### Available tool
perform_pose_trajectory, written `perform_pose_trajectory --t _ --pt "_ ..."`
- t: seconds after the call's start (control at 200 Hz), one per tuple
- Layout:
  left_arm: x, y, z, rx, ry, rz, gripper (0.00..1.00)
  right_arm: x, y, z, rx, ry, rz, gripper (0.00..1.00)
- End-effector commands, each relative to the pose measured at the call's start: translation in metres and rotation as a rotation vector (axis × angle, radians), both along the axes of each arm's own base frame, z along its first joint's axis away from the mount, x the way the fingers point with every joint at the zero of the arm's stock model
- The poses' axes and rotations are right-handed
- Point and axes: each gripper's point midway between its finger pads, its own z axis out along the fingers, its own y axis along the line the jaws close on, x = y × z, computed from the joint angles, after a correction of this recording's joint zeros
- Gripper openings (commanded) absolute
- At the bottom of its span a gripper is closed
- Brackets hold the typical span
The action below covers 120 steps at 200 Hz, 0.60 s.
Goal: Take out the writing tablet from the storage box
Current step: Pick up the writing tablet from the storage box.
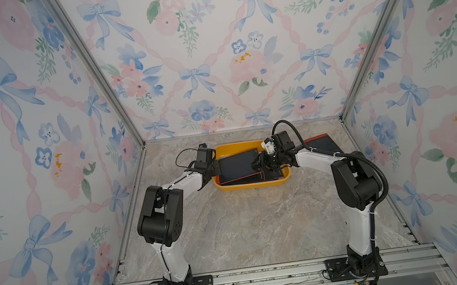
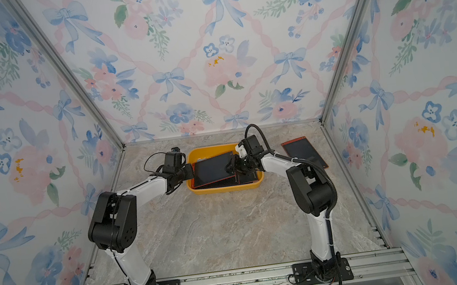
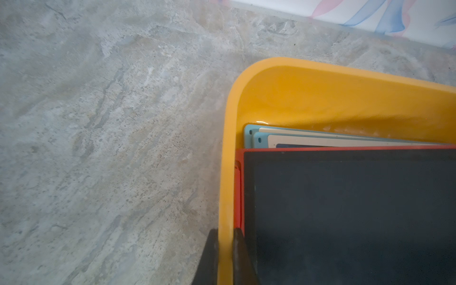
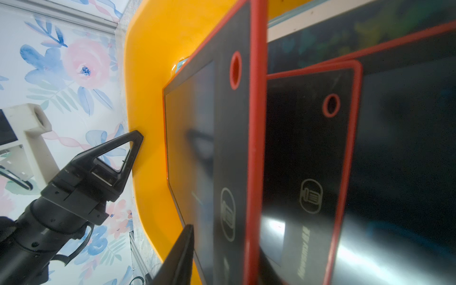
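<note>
Yellow-orange storage box sits on the marble table, toward the rear. Left gripper is clamped on its side rim. Right gripper, narrowly parted, straddles the edge of the red-framed writing tablet, which lies tilted on top inside the box; a firm grip cannot be confirmed.

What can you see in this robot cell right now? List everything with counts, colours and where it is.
storage box: one, yellow-orange, back middle of the table
red-framed writing tablets: at least two, black screens, stacked askew in the box
blue-framed tablets: two, pale blue, under the red ones, toward the box's back wall
loose writing tablet: one, red frame, flat on the table, right of the box
table: one, grey-beige marble pattern
walls: three, floral wallpaper with blue bows
left gripper: one, black, shut on the box's left rim
right gripper: one, black, jaws astride the topmost tablet's right edge
</note>
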Motion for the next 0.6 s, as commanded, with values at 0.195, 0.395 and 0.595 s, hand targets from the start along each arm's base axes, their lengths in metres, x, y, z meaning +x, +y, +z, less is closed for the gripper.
perform_pose_trajectory --t 0.195,0.395,0.595 --pt "-0.025 -0.005 -0.035 -0.022 0.132 -0.016 0.00 -0.004 0.005 0.019 0.024 -0.041 0.025 0.29" --pt "-0.025 -0.004 -0.034 -0.023 0.130 -0.013 0.00 -0.003 0.005 0.024 0.035 -0.049 0.030 0.25" --pt "-0.025 -0.005 -0.034 -0.021 0.130 -0.015 0.00 -0.002 0.006 0.031 0.052 -0.064 0.034 0.20"
